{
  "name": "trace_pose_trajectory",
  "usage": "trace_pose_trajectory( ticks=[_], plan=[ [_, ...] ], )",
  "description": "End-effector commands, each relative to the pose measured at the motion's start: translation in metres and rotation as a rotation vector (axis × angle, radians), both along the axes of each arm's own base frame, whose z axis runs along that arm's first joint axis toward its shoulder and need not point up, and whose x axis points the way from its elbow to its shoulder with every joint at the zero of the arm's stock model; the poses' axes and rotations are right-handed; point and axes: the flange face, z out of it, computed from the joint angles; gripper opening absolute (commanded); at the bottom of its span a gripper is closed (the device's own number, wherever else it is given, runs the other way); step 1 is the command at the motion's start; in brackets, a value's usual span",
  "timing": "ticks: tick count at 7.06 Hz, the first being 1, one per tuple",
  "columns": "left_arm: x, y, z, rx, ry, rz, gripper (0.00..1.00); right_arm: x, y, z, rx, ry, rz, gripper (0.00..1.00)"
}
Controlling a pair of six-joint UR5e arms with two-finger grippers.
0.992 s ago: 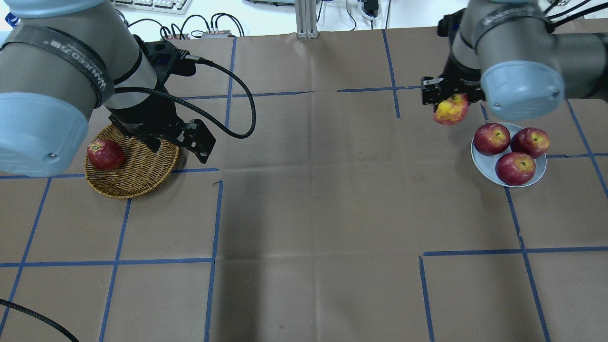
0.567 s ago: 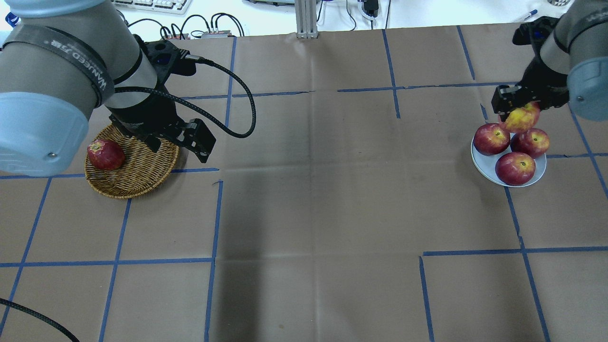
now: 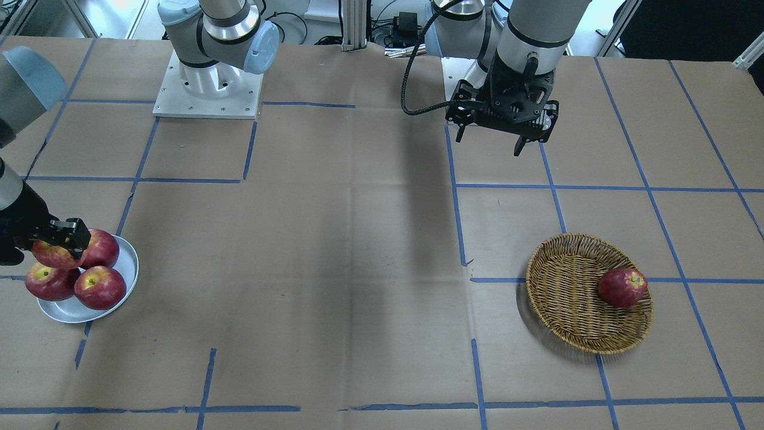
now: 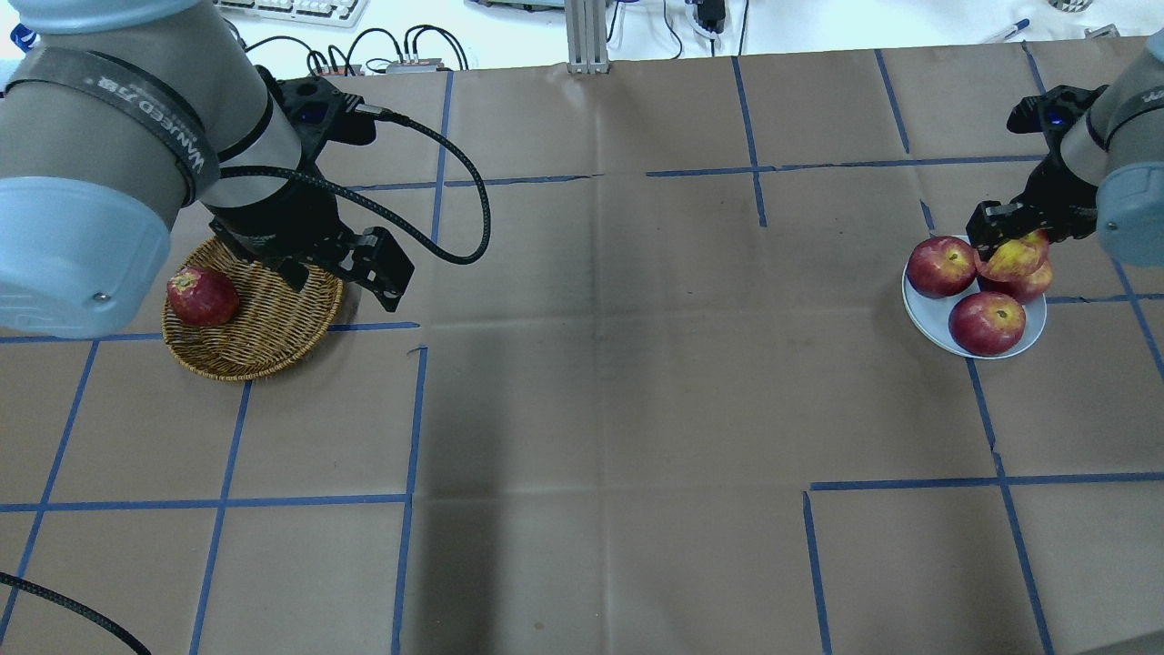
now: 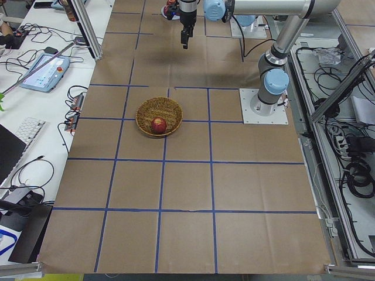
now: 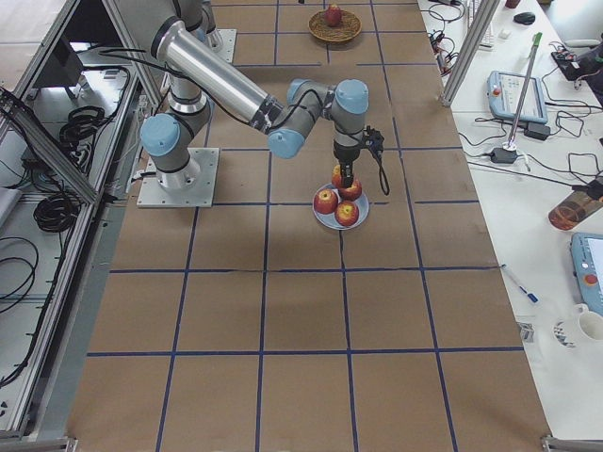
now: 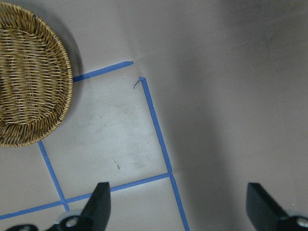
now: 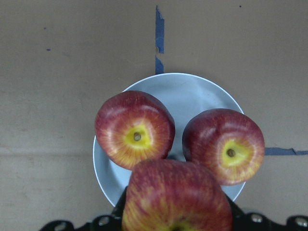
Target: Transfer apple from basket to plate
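My right gripper [image 4: 1008,238] is shut on the apple [image 4: 1014,258], pinkish-red with a yellow patch. It holds it low over the far side of the plate [image 4: 916,307], just above one of three darker red apples [image 4: 941,266] lying there. The front view shows the held apple [image 3: 52,255] over the plate [image 3: 127,272]. In the right wrist view the apple [image 8: 175,199] fills the bottom, above the plate [image 8: 187,91]. My left gripper [image 4: 364,273] is open and empty, hovering by the right edge of the basket [image 4: 264,341]. The left wrist view shows the basket [image 7: 29,72].
One dark red apple [image 4: 202,296] lies in the basket, also seen from the front [image 3: 622,287]. The table is brown paper with blue tape lines [image 4: 409,409]. The left arm's black cable [image 4: 464,209] loops over the table near the basket.
My right gripper has carried the apple to the right and down, from beside the plate to just above the apples on it. The left arm has not moved.
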Motion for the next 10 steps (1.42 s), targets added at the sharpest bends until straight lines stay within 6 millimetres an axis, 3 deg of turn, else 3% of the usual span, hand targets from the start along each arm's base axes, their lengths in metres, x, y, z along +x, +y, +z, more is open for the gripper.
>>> trace_pose_trajectory(
  ticks=[1, 4, 5, 6, 7, 9, 10],
  plan=[
    [0.0, 0.0, 0.0, 0.0, -0.002, 0.0, 0.99, -0.012, -0.004, -0.021, 0.017, -0.006, -0.008, 0.52],
    [0.001, 0.0, 0.001, -0.002, -0.001, 0.0, 0.99, -0.022, -0.003, -0.025, 0.023, -0.012, -0.017, 0.55],
    [0.001, 0.0, 0.0, 0.0, -0.002, 0.002, 0.99, -0.022, -0.004, -0.022, 0.014, -0.017, -0.018, 0.81],
    [0.001, 0.0, 0.001, -0.002, -0.001, 0.0, 0.99, -0.022, -0.006, -0.019, 0.002, -0.024, -0.019, 0.95],
    [0.001, 0.0, 0.0, 0.0, -0.003, 0.001, 0.99, -0.021, -0.007, -0.01, -0.016, -0.018, -0.023, 1.0],
    [0.001, 0.0, 0.0, 0.0, -0.003, 0.001, 0.99, -0.014, -0.021, 0.028, -0.08, -0.007, -0.021, 1.0],
    [0.001, 0.0, 0.0, 0.0, -0.003, 0.001, 0.99, 0.009, -0.026, 0.06, -0.084, -0.027, -0.015, 1.0]
  ],
)
